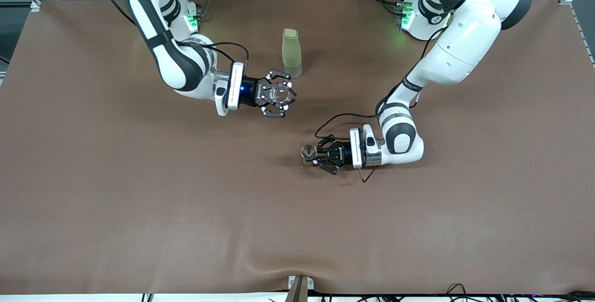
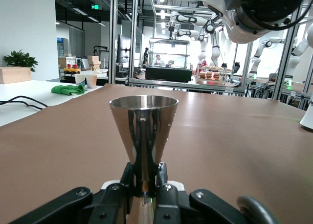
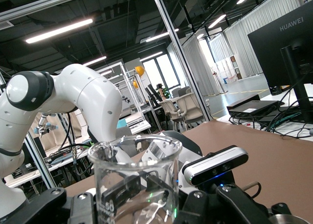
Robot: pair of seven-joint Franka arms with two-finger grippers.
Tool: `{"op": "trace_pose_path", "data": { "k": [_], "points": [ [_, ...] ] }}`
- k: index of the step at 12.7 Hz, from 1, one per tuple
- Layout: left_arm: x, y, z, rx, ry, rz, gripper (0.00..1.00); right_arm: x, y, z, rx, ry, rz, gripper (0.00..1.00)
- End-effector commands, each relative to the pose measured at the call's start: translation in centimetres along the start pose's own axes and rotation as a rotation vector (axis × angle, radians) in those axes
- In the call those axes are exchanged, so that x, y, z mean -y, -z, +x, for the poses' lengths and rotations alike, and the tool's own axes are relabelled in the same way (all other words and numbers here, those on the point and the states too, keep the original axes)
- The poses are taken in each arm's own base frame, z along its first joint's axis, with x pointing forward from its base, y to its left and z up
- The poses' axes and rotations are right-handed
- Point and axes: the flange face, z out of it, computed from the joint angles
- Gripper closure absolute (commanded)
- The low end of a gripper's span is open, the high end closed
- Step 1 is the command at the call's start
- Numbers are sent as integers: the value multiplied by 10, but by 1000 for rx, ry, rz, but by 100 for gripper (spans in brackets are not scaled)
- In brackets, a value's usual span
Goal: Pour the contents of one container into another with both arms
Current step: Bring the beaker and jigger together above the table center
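Steel, cone-shaped and polished, is what the left end effector (image 1: 315,154) has hold of: a small metal jigger (image 1: 307,152) pinched at its narrow waist between the two closed fingers (image 2: 128,177), its wide mouth up in the left wrist view and its body standing straight out from the fingertips; in the front view the cup sits at the tip of that end effector, on the side toward the right arm's end of the counter (image 1: 139,227), low over the brown cloth near the counter's middle, and whether its base touches the cloth I cannot tell.

The right end effector (image 1: 281,97) is clamped shut on a clear glass beaker (image 1: 280,94); the glass sits between the black fingers with its open rim up in the right wrist view, and it looks to hold no liquid there; in the front view it is held up over the cloth, well apart from the jigger and closer to the robots' bases than the jigger is.

A tall pale green tumbler (image 1: 291,53) stands upright on the counter by itself, farther from the front camera than both held vessels and just beside the beaker's end effector without touching it; in the right wrist view the left arm (image 3: 63,101) shows past the beaker's rim.
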Motion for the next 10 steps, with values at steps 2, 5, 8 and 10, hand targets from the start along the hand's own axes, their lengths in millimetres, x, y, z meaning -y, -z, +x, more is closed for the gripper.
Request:
{"op": "trace_pose_path", "data": {
  "k": [2, 5, 8, 10],
  "points": [
    [-9, -17, 24, -2, 41, 51, 100, -18, -32, -3, -38, 12, -10, 100],
    [-16, -26, 29, -5, 53, 55, 100, -32, -50, -6, -63, 12, -20, 100],
    [-24, -26, 31, 1, 47, 44, 100, -46, -50, -4, -71, 19, -32, 100],
    [-29, -23, 36, 7, 39, 39, 100, -54, -48, -4, -73, 23, -42, 100]
  ]
}}
